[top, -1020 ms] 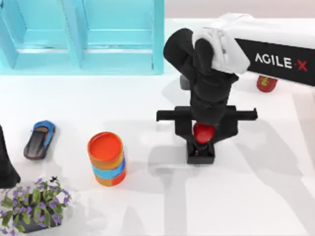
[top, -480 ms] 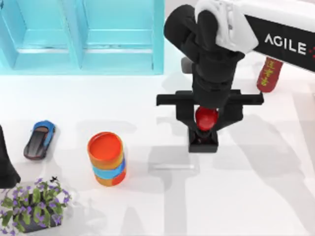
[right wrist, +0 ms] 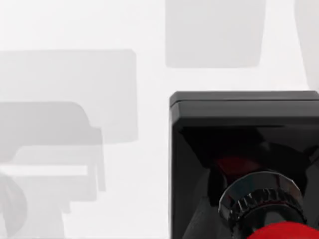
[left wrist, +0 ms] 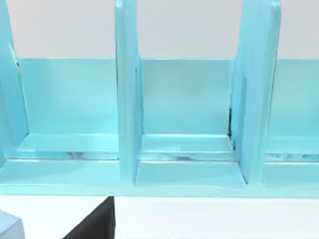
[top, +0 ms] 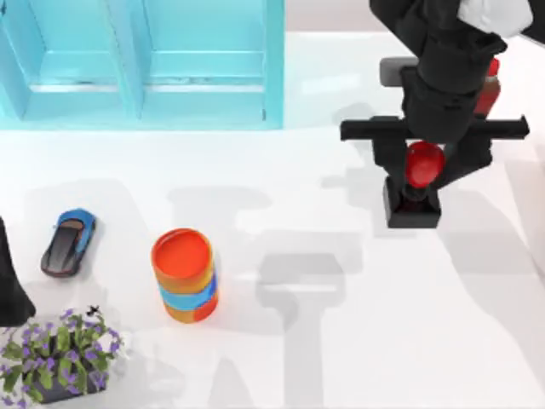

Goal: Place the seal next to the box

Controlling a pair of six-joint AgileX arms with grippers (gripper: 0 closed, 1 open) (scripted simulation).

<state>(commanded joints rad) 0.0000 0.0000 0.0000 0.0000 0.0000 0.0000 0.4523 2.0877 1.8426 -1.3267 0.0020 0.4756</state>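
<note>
top view: my right gripper [top: 423, 170] holds the seal [top: 415, 189] by its red knob, fingers closed on it, above the table [top: 341, 341] at the right rear. pickup is done, judging by the shadow offset. remaining: carry to the box, lower, release. my left arm [top: 10, 281] is parked at the left edge

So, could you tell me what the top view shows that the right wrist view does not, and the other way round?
The top view alone gives the layout: the blue shelf unit at the back left, the toy car, the orange can and the potted plant on the left side, with the right gripper shut on the seal's red knob at the right. The right wrist view alone gives the ribbed metal collar under the knob. Both show the seal with its black base and the white table.
</note>
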